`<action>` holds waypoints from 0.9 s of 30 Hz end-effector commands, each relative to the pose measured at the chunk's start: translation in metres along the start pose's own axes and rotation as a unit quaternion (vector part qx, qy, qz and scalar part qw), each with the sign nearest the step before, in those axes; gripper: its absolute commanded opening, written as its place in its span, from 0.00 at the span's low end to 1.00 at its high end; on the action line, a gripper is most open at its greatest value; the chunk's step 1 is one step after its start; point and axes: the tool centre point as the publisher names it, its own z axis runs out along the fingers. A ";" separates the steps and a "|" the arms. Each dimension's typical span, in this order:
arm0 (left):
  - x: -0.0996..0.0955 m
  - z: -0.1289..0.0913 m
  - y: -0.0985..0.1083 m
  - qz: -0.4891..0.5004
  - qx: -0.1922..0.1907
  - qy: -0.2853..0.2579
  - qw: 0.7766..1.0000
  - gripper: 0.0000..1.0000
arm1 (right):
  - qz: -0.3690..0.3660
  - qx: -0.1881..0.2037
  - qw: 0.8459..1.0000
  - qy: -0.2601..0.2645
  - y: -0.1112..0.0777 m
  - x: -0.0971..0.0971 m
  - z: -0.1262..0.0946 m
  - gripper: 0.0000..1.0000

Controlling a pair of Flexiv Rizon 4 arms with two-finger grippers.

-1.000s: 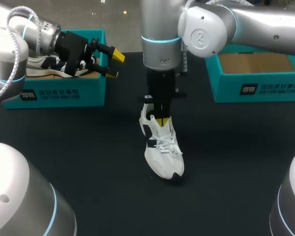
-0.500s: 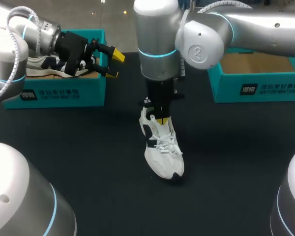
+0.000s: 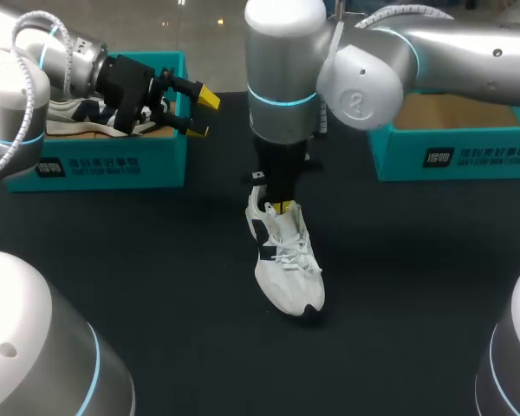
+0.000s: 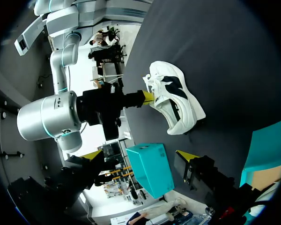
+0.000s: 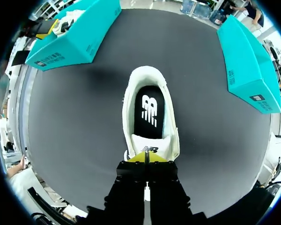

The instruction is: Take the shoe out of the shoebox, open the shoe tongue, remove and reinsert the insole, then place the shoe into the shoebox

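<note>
A white shoe [image 3: 286,260] with black side marks stands on the black table, toe toward me. My right gripper [image 3: 282,207] points straight down at its tongue [image 5: 149,146] and is shut on the tongue's top edge. From the right wrist view the shoe [image 5: 149,110] lies ahead of the right gripper [image 5: 145,157], and the black insole [image 5: 149,112] shows inside it. My left gripper [image 3: 199,113] hangs open and holds nothing, beside the left teal shoebox [image 3: 113,160]. The left wrist view shows the shoe [image 4: 175,101] far ahead of the open left gripper [image 4: 139,157].
A second shoe [image 3: 74,117] lies in the left shoebox. Another teal shoebox [image 3: 455,156] stands open at the back right, showing a brown cardboard floor. My arms' grey bases fill both near corners.
My right arm's wrist has shifted and turned slightly, and its fingertips have gone down a little at the tongue. The shoe and the left arm stay where they were.
</note>
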 end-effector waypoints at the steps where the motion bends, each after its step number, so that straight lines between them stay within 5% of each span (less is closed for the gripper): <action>1: 0.000 0.000 0.000 0.001 0.001 0.001 1.000 1.00 | -0.050 -0.044 0.997 0.026 -0.007 -0.011 -0.011 0.00; 7: 0.000 0.000 0.000 0.001 0.001 0.001 1.000 1.00 | -0.148 -0.017 0.988 0.034 0.007 -0.006 -0.013 0.00; 27: 0.000 0.000 0.000 0.001 0.001 0.001 1.000 1.00 | -0.144 -0.016 0.989 0.039 0.011 -0.008 -0.013 0.00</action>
